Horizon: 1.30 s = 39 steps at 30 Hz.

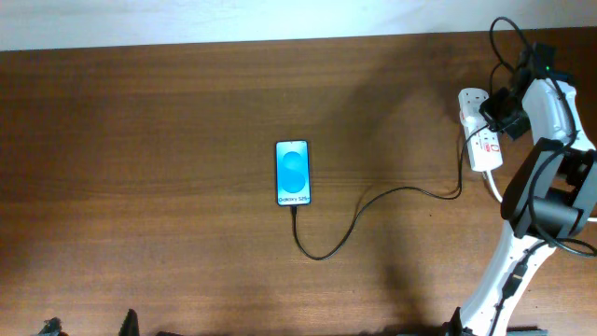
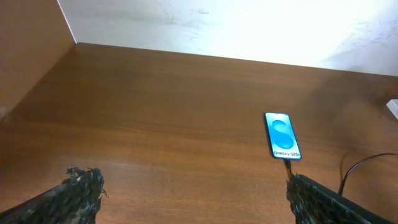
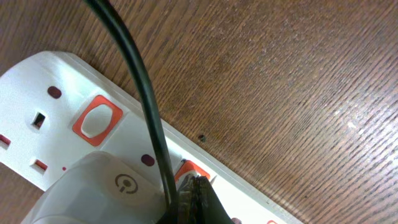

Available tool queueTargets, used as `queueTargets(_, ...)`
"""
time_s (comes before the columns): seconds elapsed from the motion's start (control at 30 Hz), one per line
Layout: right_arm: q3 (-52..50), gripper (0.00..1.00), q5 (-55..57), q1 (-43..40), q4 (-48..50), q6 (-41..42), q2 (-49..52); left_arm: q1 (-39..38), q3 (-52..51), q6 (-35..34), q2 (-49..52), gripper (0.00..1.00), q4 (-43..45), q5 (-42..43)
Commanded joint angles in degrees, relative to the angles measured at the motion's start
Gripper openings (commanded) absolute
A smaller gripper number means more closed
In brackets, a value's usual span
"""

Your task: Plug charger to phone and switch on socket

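Currently, right tool [image 3: 194, 190] narrow, tips at socket [image 3: 56, 81] switch [image 3: 186, 167], left tool [image 2: 191, 182] wide, phone [image 2: 283, 135] well apart.

The lit blue phone [image 1: 292, 173] is seen lying screen-up, the thin black charger [image 1: 410, 189] looped from its lower end to the white socket [image 1: 483, 149], far right.

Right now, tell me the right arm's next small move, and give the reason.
Probably press the right tool straight down onto the red switch at its tip. The charger already appears to meet the bottom edge of the phone, and the tool sits right at that switch on the socket, so switching on seems to be what remains.
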Motion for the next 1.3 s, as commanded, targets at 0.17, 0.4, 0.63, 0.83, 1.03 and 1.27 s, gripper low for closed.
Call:
queueTargets(0.17, 0.3, 0.04, -7.8, 6.6, 0.4, -4.2, 2.9, 0.2, -0.2, 0.7, -0.4, 0.99, 0.0, -0.8)
queueTargets(0.4, 4.2, 0.04, -9.7, 3.9, -2.3, -4.0, 2.9, 0.2, -0.2, 0.7, -0.4, 0.99, -0.1, -0.8)
queueTargets(0.63, 5.8, 0.04, -15.7, 1.7, -3.9, -0.9, 3.0, 0.2, -0.2, 0.7, -0.4, 0.99, -0.1, -0.8)
queueTargets(0.83, 5.8, 0.04, -15.8, 1.8, -4.2, 0.6, 4.5, 0.2, -0.2, 0.7, -0.4, 0.99, -0.1, -0.8)
queueTargets(1.03, 5.8, 0.04, -15.6, 1.8, -6.6, 0.4, 7.3, 0.2, -0.2, 0.7, -0.4, 0.99, -1.0, -0.8)
queueTargets(1.27, 5.8, 0.04, -16.5, 4.1, -6.8, 0.3, 7.4, 0.2, -0.2, 0.7, -0.4, 0.99, -2.1, -0.8)
